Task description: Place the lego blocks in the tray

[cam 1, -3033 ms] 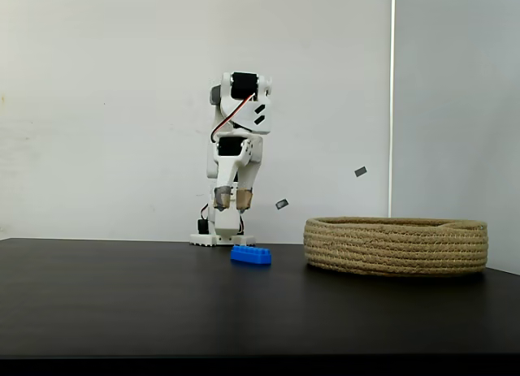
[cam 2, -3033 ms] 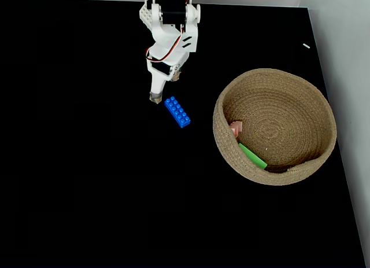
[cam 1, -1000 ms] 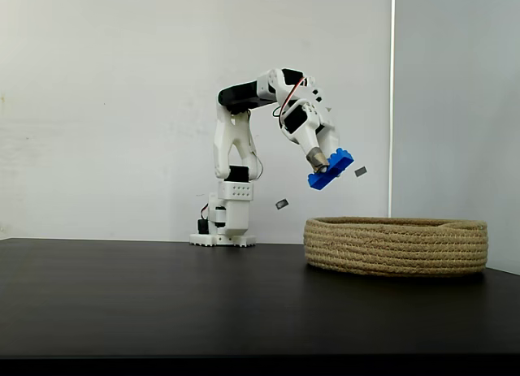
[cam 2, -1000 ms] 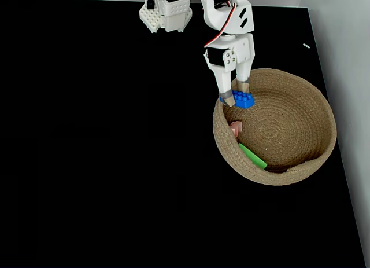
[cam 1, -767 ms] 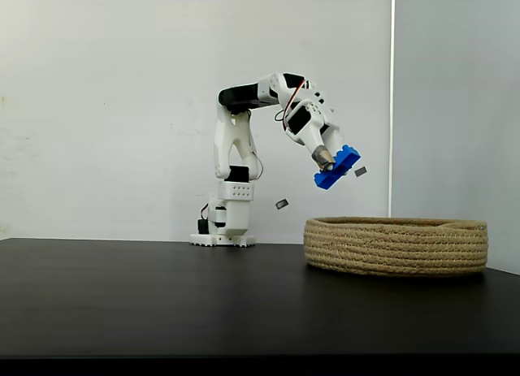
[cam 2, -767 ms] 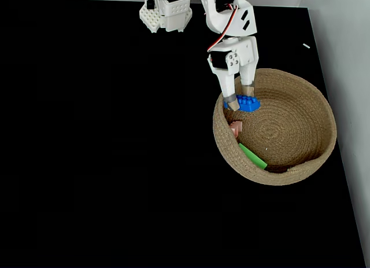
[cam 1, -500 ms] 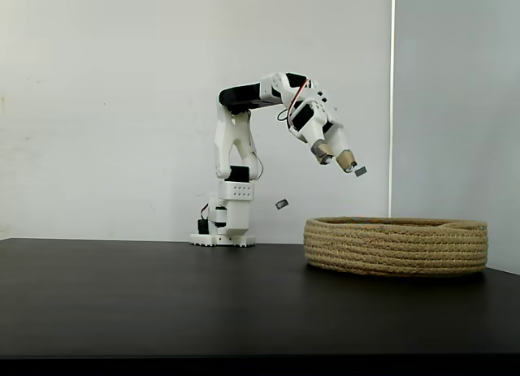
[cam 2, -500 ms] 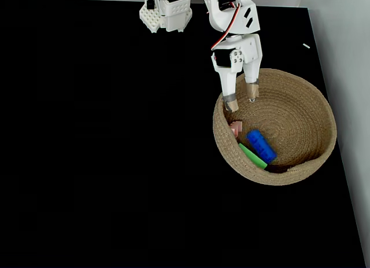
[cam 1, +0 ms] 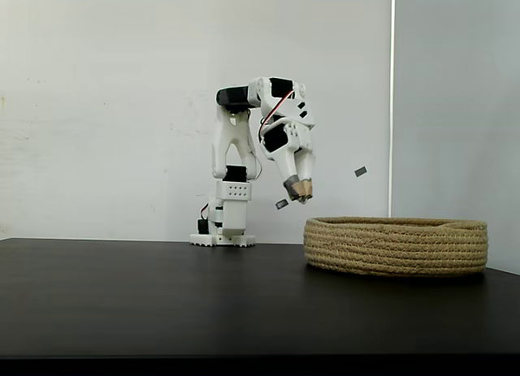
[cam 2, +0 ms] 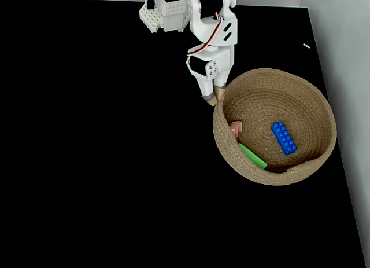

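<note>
All three bricks, blue (cam 2: 284, 138), green (cam 2: 252, 155) and pink (cam 2: 235, 129), lie inside the tray (cam 2: 324, 106), so the task looks done. The pincer (cam 2: 211, 99) hangs empty, fingers close together, just outside the rim above the tabletop (cam 2: 87, 164).

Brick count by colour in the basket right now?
Blue brick: 1
Green brick: 1
Pink brick: 1
Total: 3, all inside the basket; the table around it holds none.
</note>
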Robot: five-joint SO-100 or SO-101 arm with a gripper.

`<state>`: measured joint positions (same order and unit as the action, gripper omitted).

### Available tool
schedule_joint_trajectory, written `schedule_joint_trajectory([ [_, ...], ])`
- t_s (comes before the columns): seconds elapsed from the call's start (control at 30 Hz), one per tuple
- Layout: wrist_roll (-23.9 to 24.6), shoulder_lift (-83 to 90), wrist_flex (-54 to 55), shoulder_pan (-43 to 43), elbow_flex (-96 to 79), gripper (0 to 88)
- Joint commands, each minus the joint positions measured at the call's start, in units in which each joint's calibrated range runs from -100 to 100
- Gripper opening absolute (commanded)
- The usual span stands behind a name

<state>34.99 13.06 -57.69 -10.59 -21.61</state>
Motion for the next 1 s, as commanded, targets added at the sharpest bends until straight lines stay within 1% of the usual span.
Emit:
schedule_joint_trajectory([
  [0.0, -6.4, 5.3, -1.2, 4.5, -2.5, 0.1],
  [0.07, -8.9, 10.0, -0.8, 6.7, -6.2, 0.1],
  [0.13, -11.8, 19.5, 1.2, 9.1, -14.2, 0.1],
  [0.2, -16.5, 30.8, 6.3, 11.0, -25.3, 0.1],
  [0.27, -19.2, 42.3, 13.3, 13.1, -36.5, 0.1],
  [0.3, -20.1, 47.9, 14.8, 13.8, -41.0, 0.1],
  [0.37, -21.8, 58.3, 14.8, 14.4, -48.1, 0.1],
  [0.43, -23.4, 68.6, 12.4, 14.4, -54.8, 0.1],
  [0.53, -25.1, 79.4, 10.4, 14.4, -62.8, 0.1],
  [0.63, -27.7, 85.6, 9.6, 14.5, -69.3, 0.2],
  [0.97, -33.8, 85.7, 10.8, 13.7, -78.4, 0.2],
])
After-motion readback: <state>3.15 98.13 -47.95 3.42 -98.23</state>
